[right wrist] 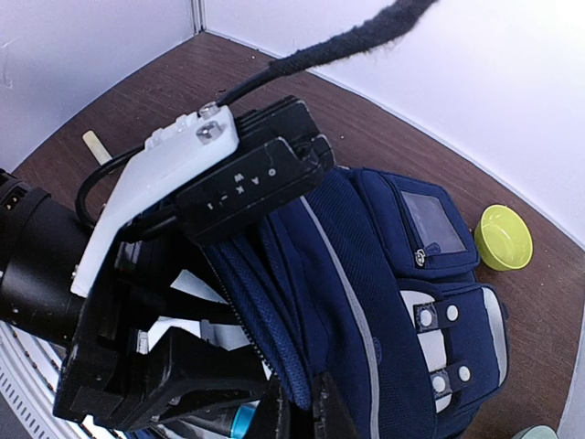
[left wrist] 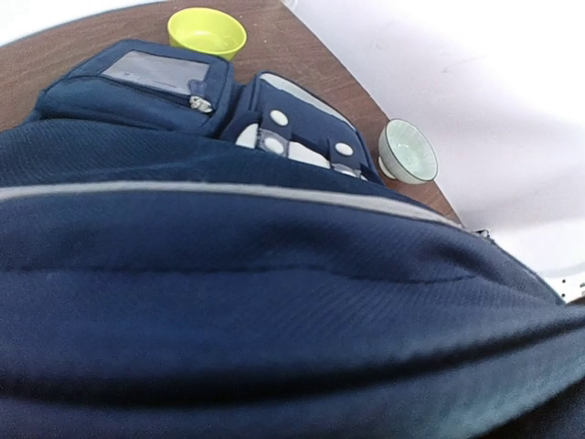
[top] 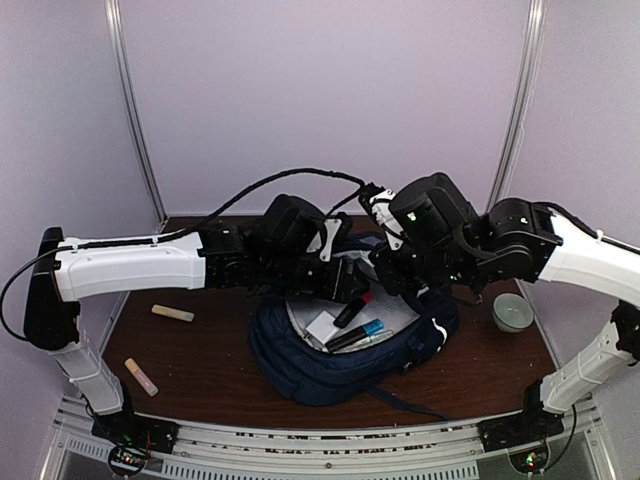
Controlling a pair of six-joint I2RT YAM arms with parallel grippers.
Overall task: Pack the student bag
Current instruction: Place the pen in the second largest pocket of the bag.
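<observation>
One student bag [top: 300, 365] rim in right claw [right wrist: 303, 409]

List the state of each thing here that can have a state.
student bag, lying flat, main compartment open, pens and paper inside.
front pocket, zipped shut.
yellow bowl, upright, empty.
pale green bowl, upright, empty.
left gripper, at the bag's opening, grip unclear.
right gripper, at the bag's rim, grip unclear.

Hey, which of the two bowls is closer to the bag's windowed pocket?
The yellow-green bowl, right beside the bag's pocket; the pale bowl sits farther off.
</observation>
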